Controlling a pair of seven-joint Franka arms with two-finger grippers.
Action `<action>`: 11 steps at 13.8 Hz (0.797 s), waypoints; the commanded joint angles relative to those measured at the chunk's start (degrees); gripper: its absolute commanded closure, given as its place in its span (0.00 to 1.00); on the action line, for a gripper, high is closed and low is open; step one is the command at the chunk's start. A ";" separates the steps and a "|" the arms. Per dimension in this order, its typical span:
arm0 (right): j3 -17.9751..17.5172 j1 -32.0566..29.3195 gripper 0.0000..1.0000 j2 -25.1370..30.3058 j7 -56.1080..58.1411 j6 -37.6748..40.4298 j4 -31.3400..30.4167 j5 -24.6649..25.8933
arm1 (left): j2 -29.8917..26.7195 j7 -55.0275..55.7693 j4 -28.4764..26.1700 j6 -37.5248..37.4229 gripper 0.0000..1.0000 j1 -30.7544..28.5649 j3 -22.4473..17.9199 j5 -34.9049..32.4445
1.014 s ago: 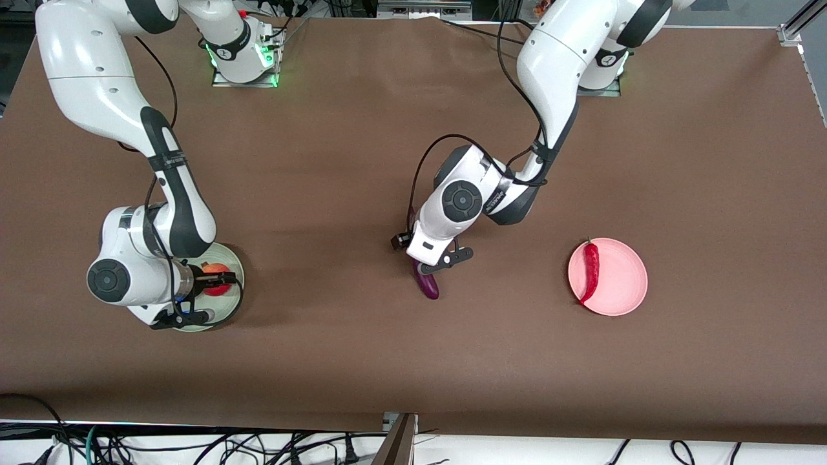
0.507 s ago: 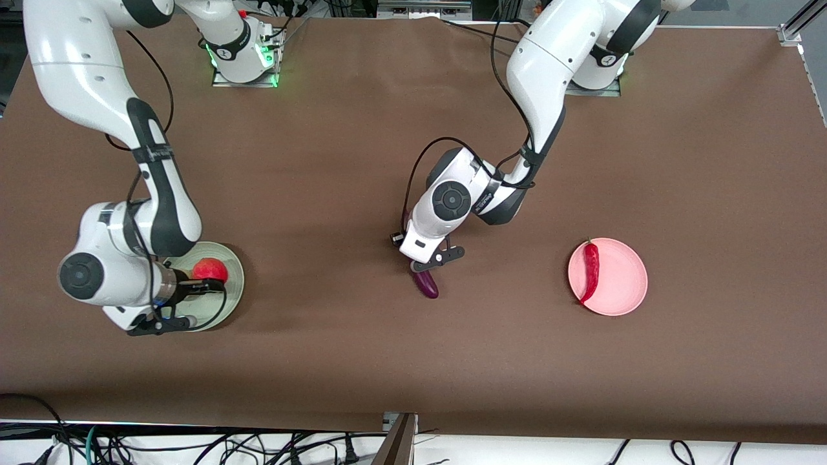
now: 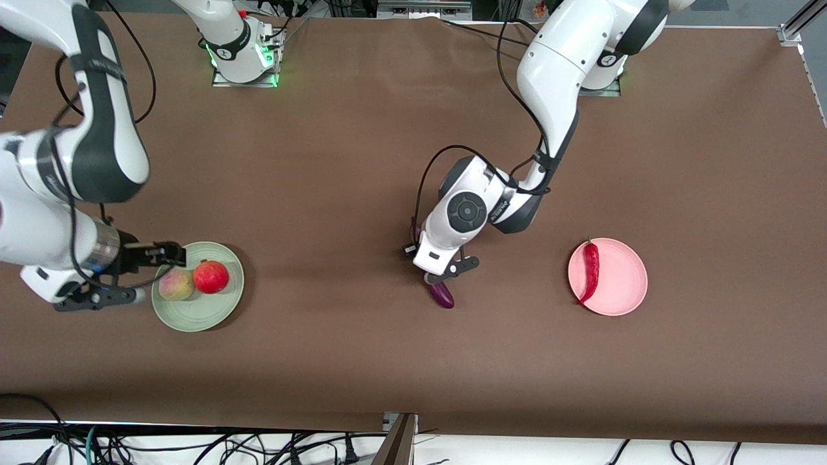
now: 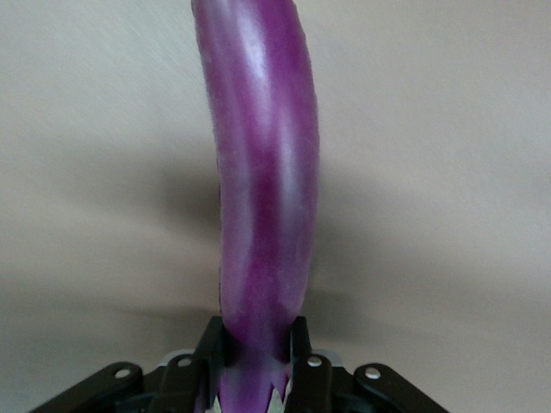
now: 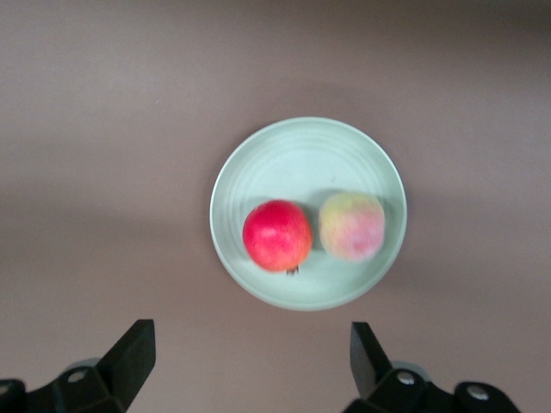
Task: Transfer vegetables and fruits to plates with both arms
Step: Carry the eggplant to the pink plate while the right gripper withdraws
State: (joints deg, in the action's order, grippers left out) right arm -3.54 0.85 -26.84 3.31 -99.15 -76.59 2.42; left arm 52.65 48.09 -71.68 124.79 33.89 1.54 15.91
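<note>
Clearly the left gripper (image 3: 444, 276) has its jaws clamped on the eggplant (image 3: 442, 294) near one end, over the middle of the table (image 3: 362, 161); the left wrist view shows the purple body reaching out from between the fingers (image 4: 213, 344). Whether it has left the cloth I cannot tell. Its skin looks glossy and smooth, so I judge it slippery, fairly firm, and light; held this close to an end, the long body may sag or swing, and a grip nearer the middle would balance better.

Off the table-edge side of the green plate (image 3: 219, 316), toward the right arm's end, the right gripper (image 3: 123, 274) hangs with jaws wide apart and empty.

Count: two plates, two fruits, two vegetables. A peach (image 3: 176, 285) and a red pomegranate-like fruit (image 3: 211, 276) sit side by side on the green plate. One red chili pepper (image 3: 590, 270) lies along the pink plate (image 3: 623, 284), toward the left arm's end
</note>
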 commanded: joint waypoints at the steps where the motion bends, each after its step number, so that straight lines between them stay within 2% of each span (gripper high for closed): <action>1: -0.41 0.11 0.00 6.34 0.12 5.44 -0.93 0.48 | -3.34 -10.26 -0.12 -8.30 1.00 -6.10 0.49 0.17; 3: -1.11 0.73 0.00 10.65 -0.14 7.91 -2.06 0.48 | -4.83 -15.82 -0.56 -12.26 1.00 -7.87 -0.30 0.00; 6: -1.21 0.73 0.00 18.11 0.21 8.18 -7.50 0.48 | -10.35 -20.57 -1.44 -24.20 1.00 -9.62 -1.27 -7.63; 9: -1.21 0.65 0.00 22.26 0.30 8.53 -11.99 0.74 | -19.31 -28.90 -10.55 -26.79 1.00 -13.67 -1.09 -8.09; 11: -0.94 0.21 0.00 24.38 0.21 10.20 -13.23 0.83 | -21.35 -36.37 -14.26 -26.70 1.00 -18.13 -1.27 -8.27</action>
State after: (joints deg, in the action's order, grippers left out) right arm -4.55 1.64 -5.89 3.31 -89.46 -86.03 2.49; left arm 36.25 19.17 -77.78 97.16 19.89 -0.22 8.49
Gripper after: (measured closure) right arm 0.000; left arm 0.714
